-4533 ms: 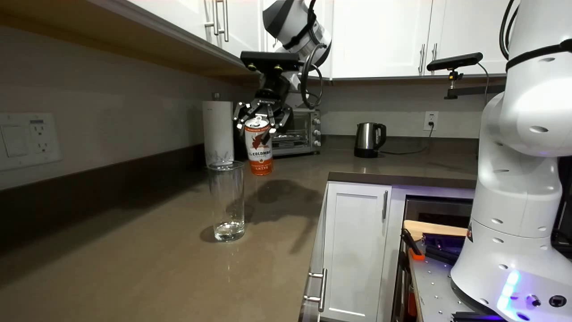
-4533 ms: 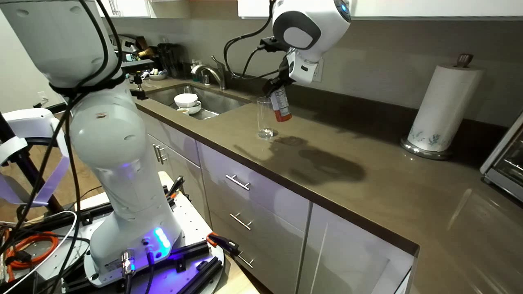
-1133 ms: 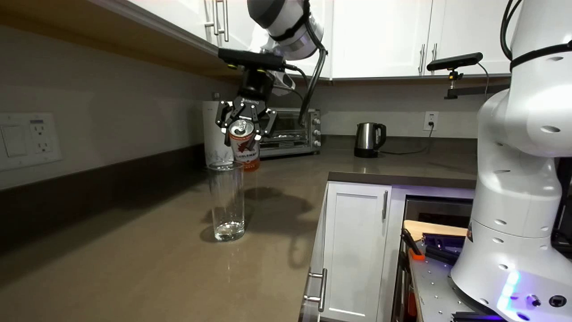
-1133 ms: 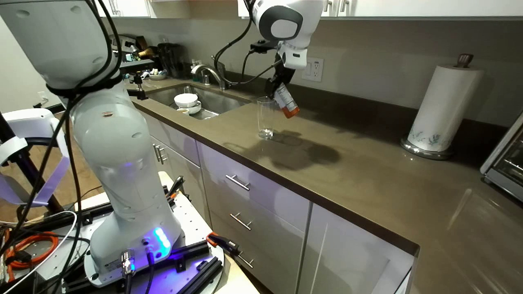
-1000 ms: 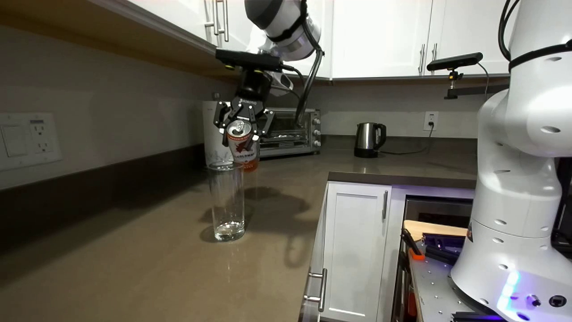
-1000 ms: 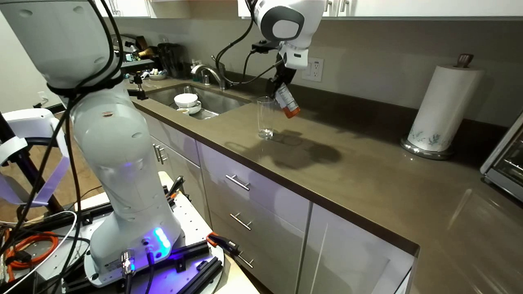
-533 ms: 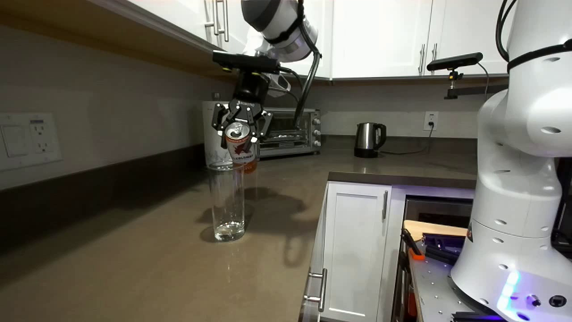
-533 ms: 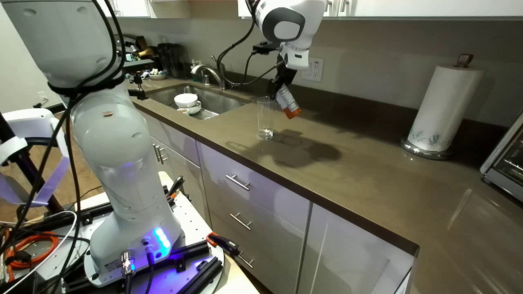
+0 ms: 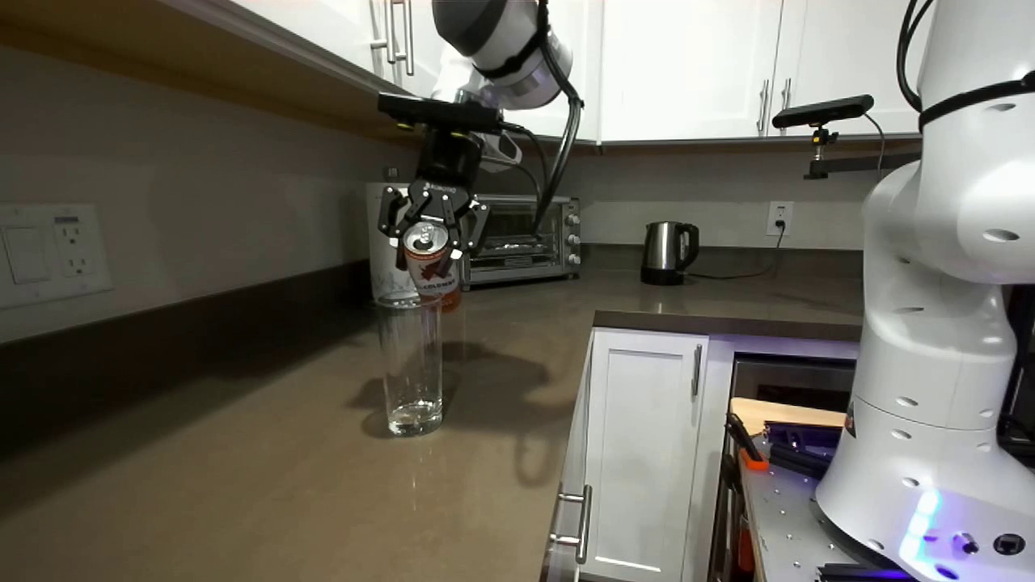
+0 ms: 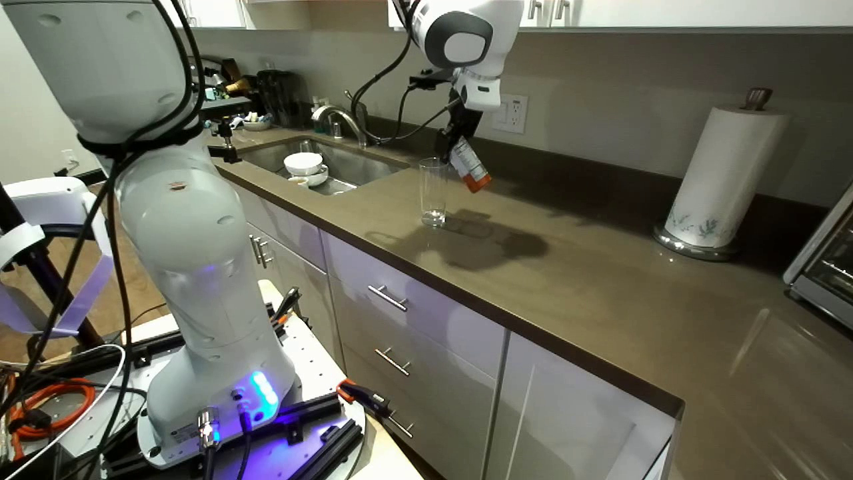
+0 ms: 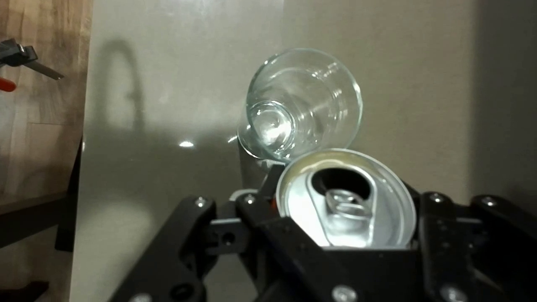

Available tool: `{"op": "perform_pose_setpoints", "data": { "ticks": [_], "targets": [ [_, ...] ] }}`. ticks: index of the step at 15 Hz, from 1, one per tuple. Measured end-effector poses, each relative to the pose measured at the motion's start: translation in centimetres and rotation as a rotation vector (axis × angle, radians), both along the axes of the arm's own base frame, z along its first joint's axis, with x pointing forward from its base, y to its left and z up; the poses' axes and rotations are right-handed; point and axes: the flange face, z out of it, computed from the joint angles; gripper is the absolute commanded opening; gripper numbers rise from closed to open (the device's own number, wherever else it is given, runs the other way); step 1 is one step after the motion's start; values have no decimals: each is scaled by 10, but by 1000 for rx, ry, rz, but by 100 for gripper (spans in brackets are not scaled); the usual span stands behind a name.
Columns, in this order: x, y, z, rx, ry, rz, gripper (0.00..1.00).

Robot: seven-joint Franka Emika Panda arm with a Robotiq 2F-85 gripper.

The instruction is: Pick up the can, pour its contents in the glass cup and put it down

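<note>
1. The gripper [image 9: 428, 255] pinches the can [image 11: 346, 209] near its top, presumably leaving the mouth [image 11: 345, 179] free.
2. Held aloft, the can leans mouth-side toward the glass cup [image 9: 411, 356] (nothing visibly flowing) — likely lining up the pour.
3. Upright on the countertop [image 9: 283, 485], the glass cup looks placed to catch.

In an exterior view, the glass cup [image 10: 433, 190] stands on the bench [image 10: 600, 280] between front and back edges, the can [image 10: 470, 165] in the gripper [image 10: 454, 148] just right of its rim; sink [image 10: 363, 165] left, paper-towel roll [image 10: 726, 177] right, near the back edge.
</note>
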Motion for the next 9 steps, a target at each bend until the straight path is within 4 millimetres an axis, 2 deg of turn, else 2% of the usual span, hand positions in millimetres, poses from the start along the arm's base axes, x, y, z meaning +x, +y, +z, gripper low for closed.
{"op": "perform_pose_setpoints", "data": {
  "ticks": [9],
  "targets": [
    [1, 12, 0, -69, -12, 13, 28]
  ]
}}
